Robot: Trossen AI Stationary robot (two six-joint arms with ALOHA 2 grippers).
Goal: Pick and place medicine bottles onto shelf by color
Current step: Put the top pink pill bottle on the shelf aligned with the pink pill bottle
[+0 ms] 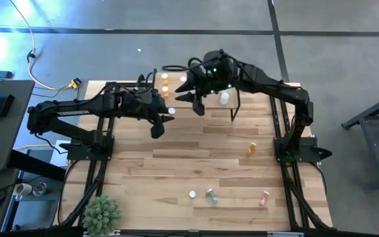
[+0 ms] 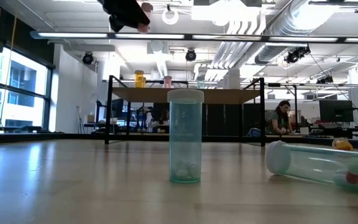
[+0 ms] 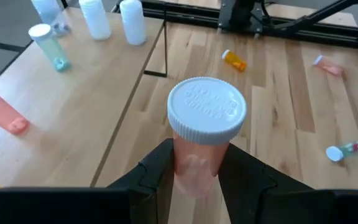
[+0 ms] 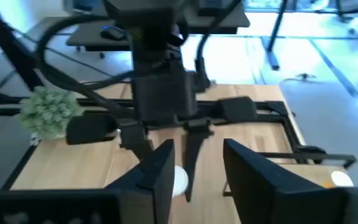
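The left gripper (image 3: 196, 177) is clamped on a pink bottle (image 3: 201, 140) with a white ribbed cap, holding it upright between its two dark fingers (image 3: 157, 171) above the table (image 1: 196, 164), just beside the near edge of the shelf (image 1: 232, 99). Ahead of this gripper, on the shelf board, stand two white bottles (image 3: 114, 18) and a clear bottle (image 3: 47, 45) with a white cap, and a second pink bottle (image 3: 2, 112) stands closer, off to the side. Beyond the shelf edge, on the table, an orange bottle (image 3: 234, 59) lies on its side, with another pink one (image 3: 328, 64) and a small clear one (image 3: 344, 150) farther out. The right gripper (image 1: 196, 99) hangs over the shelf, just across from the left one, its fingers (image 4: 160, 171) standing a little apart with nothing between them; a white cap (image 4: 179, 180) shows just below them. From table height, a clear bottle (image 2: 185, 137) stands upright and another (image 2: 319, 165) lies beside it. A small green plant (image 1: 102, 212) sits at the table's near corner, well apart from both grippers.
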